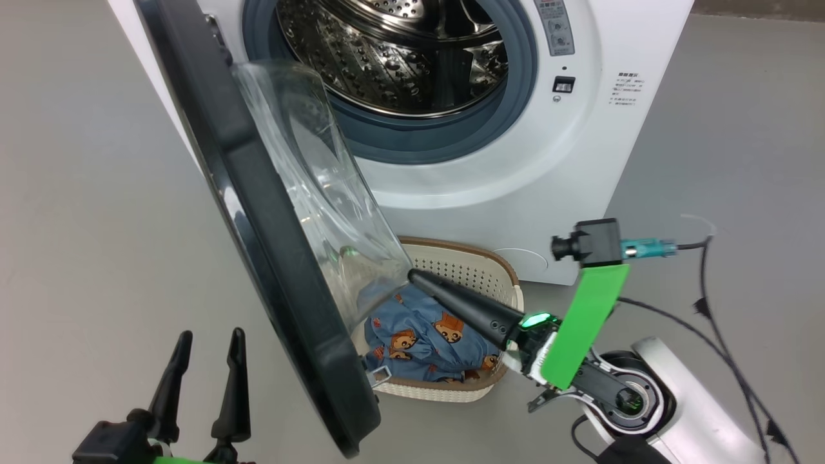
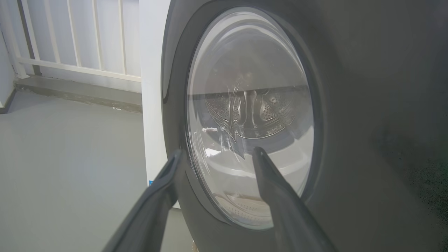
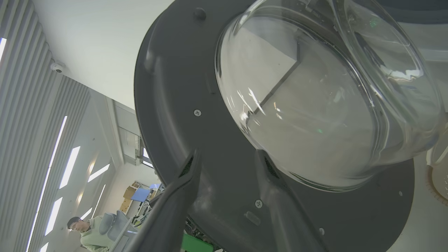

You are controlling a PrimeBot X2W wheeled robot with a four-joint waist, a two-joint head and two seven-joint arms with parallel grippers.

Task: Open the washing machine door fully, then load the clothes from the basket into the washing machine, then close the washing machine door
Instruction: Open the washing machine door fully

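Washing machine door (image 1: 258, 212) is swung partly out from the washing machine (image 1: 515, 174). Left gripper (image 1: 211, 335) is on the door's outer side, near its lower rim, with fingers spread and nothing between them. Right gripper (image 3: 226, 157) is on the door's inner side, just beside the glass bowl (image 1: 309, 174), fingers apart and empty; can't tell if it touches the bowl. Basket (image 1: 477, 254) is on the floor on the door's inner side, partly behind the bowl, with the clothes (image 1: 412, 341) bundled inside.
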